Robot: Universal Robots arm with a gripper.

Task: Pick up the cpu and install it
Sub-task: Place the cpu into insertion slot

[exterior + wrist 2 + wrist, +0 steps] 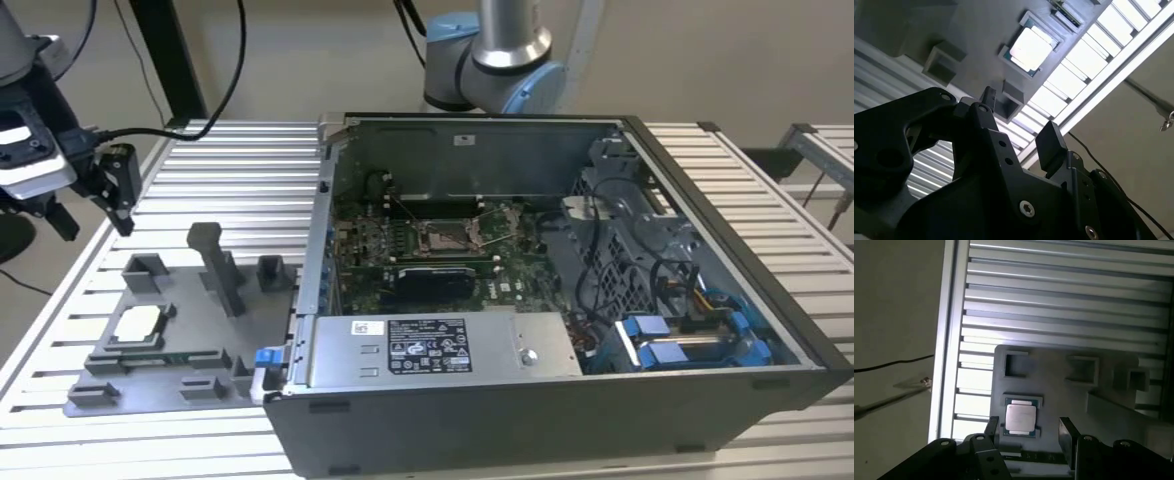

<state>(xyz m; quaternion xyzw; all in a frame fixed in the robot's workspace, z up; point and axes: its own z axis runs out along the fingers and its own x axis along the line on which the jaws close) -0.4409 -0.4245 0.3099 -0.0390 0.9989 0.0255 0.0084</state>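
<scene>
While end effector [1028,422] hovers released above cpu [1020,418], exterior view shows socket [445,237].

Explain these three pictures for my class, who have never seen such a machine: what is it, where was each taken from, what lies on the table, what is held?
The machine is a robot arm; its gripper, a two-fingered claw, is open and holds nothing. The exterior view comes from a camera off the arm. Both wrist views come from cameras riding on the arm, looking past the fingers. On the table stand an open computer case and, beside it, a grey tray. The cpu, a small silvery square chip, lies in that tray, with the gripper above it, not touching.
</scene>
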